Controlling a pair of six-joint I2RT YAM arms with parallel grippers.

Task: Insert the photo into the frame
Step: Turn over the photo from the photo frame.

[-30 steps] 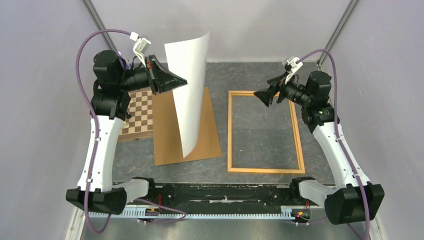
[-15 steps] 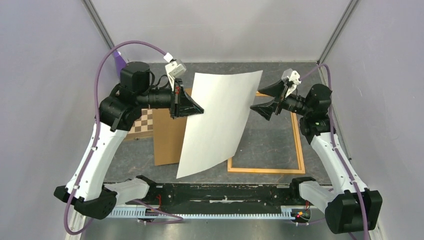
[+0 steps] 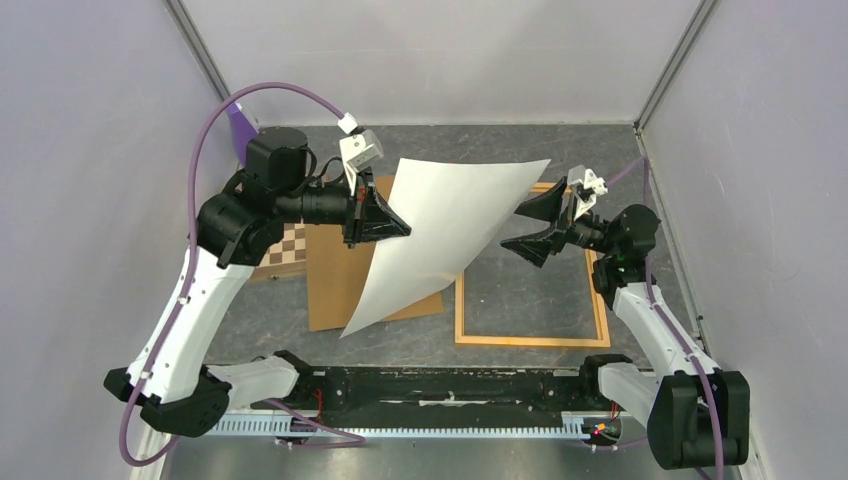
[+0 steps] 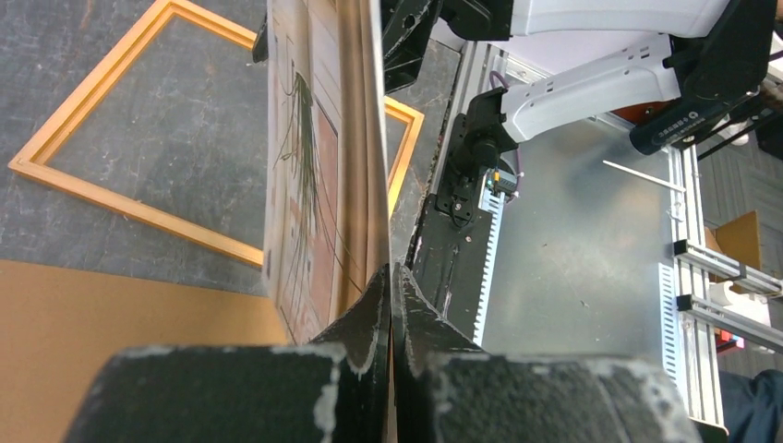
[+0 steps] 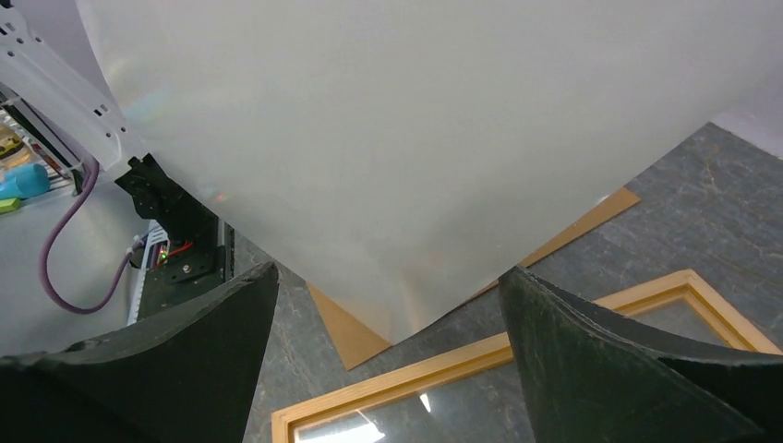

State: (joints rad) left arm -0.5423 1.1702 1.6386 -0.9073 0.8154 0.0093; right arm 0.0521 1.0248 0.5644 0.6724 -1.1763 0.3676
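The photo [image 3: 450,225] hangs in the air, white back up, tilted over the backing board and the frame's left rail. My left gripper [image 3: 403,228] is shut on its left edge. In the left wrist view the photo [image 4: 309,185] runs edge-on from my closed jaws [image 4: 391,272], the plant print facing left. My right gripper [image 3: 511,227] is open at the photo's right edge, not gripping it. In the right wrist view the photo's white back [image 5: 415,120] fills the top above my open gripper [image 5: 390,269]. The light orange frame [image 3: 530,340] lies flat on the right.
A brown backing board [image 3: 335,290] lies flat left of the frame, partly under the photo. A chessboard [image 3: 285,250] sits at its left, under my left arm. Grey walls close in three sides. The arm bases' black rail [image 3: 440,385] runs along the near edge.
My left arm has swung the photo from upright at the left to a flatter tilt reaching over the frame. My right gripper has come down to the photo's right edge, jaws apart.
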